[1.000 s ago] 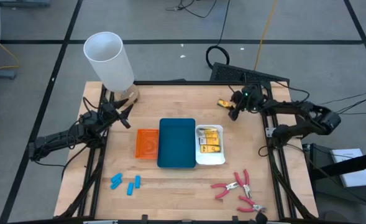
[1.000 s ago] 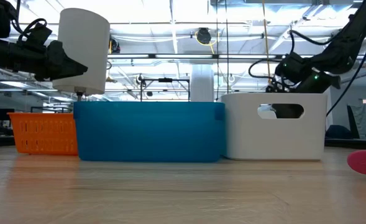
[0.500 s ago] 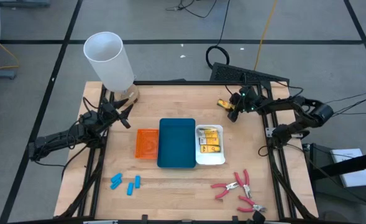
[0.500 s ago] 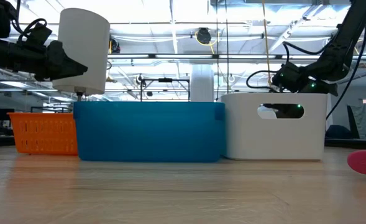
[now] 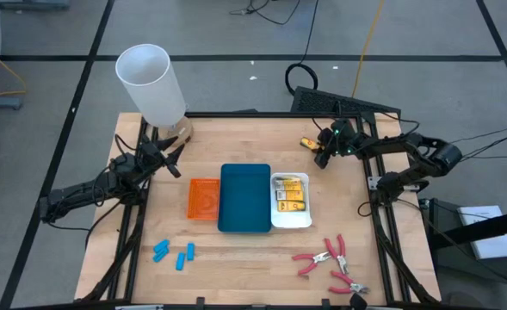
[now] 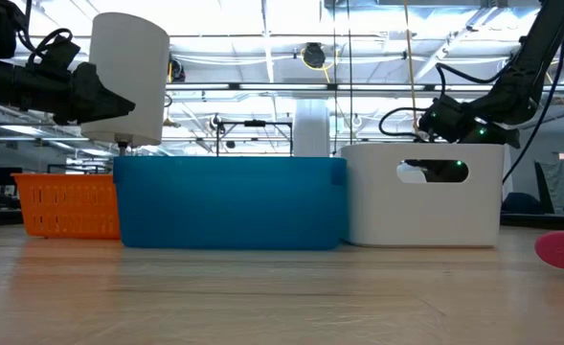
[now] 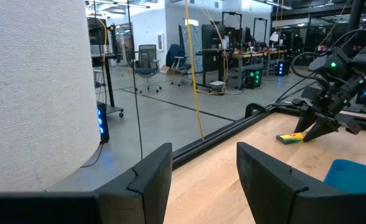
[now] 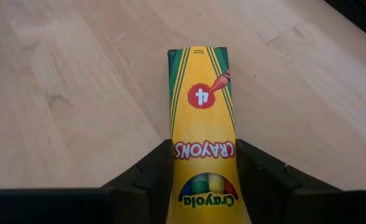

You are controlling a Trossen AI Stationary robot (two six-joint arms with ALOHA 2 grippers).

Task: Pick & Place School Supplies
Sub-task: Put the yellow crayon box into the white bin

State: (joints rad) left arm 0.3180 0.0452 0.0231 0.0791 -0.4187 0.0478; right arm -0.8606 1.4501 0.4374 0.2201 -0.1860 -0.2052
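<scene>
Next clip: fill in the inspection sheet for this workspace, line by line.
Surface: wooden table, mostly bare.
Job's things: one crayon packet between the right gripper's fingers at the far right; more crayon packets in the white tray; four blue pieces near left; pink-handled pliers near right.
Clutter: orange tray, blue tray, tall white cylinder.
Grippers: right gripper around the packet on the table; left gripper open, waiting beside the cylinder.
Cables: black and yellow cables on the floor beyond the table.
Surroundings: desks and chairs; no person seen.
</scene>
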